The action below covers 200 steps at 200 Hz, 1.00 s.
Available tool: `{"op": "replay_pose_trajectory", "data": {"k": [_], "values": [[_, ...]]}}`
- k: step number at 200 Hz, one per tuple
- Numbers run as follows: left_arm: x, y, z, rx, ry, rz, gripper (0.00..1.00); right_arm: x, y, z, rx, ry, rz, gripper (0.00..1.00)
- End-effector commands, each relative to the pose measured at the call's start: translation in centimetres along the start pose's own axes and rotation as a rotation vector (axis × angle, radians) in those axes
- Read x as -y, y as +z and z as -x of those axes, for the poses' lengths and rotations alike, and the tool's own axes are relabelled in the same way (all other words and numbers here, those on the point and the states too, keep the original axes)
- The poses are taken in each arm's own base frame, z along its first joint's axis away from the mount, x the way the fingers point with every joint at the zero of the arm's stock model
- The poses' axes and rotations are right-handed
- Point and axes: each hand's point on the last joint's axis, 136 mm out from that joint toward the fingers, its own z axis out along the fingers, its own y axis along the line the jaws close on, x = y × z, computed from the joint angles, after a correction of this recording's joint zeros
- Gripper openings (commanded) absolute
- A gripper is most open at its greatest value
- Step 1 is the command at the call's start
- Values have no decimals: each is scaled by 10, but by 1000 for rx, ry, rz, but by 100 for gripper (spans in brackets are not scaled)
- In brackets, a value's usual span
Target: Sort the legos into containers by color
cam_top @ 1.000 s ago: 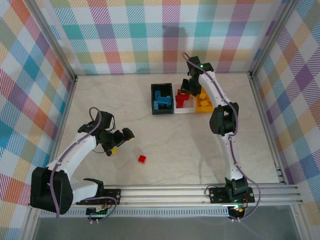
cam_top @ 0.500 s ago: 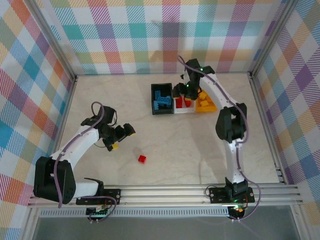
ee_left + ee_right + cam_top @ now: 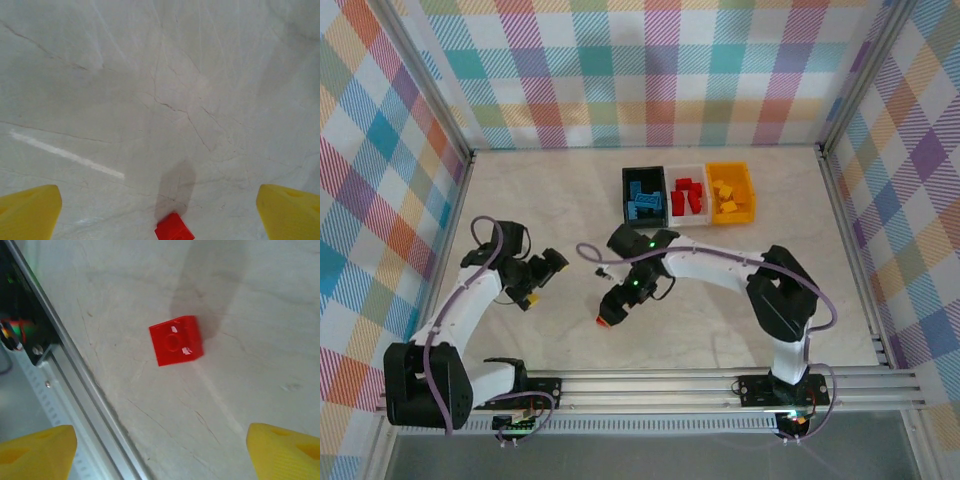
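One loose red lego lies on the table near the front. My right gripper hovers just over it, open and holding nothing. In the right wrist view the red lego lies ahead of the gripper, outside its wide-set yellow fingertips. My left gripper stands open and empty to the left. Its wrist view has the red lego low between the spread fingertips. At the back sit the black bin with blue legos, the white bin with red ones, and the orange bin with yellow ones.
An aluminium rail runs along the table's near edge close to the red lego, with both arm bases mounted on it. The right arm stretches across the middle of the table. Checkered walls close in the back and sides.
The right arm swung from the bins at the back down to the red lego near the front, and its jaws opened. The left gripper drew back slightly to the left, still open.
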Motion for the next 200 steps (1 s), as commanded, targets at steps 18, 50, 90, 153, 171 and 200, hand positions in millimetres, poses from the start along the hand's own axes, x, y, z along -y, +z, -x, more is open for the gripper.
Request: {"op": "replay_pose_trajectory", "data": {"k": [18, 50, 90, 153, 171, 200], "values": [[-26, -7, -18, -24, -74, 23, 100, 6, 21, 17, 32, -204, -109, 91], [-30, -10, -26, -24, -105, -7, 100, 10, 39, 26, 1, -301, -191, 91], [-33, -15, -30, -19, -113, -18, 100, 27, 53, 38, -22, -326, -298, 91], [-37, -17, -33, -27, -122, -23, 100, 38, 65, 31, -88, -340, -382, 87], [-38, -16, -34, -30, -126, -23, 100, 39, 68, 25, -112, -352, -407, 85], [-38, -13, -34, -33, -137, -29, 100, 42, 68, 23, -121, -354, -434, 79]]}}
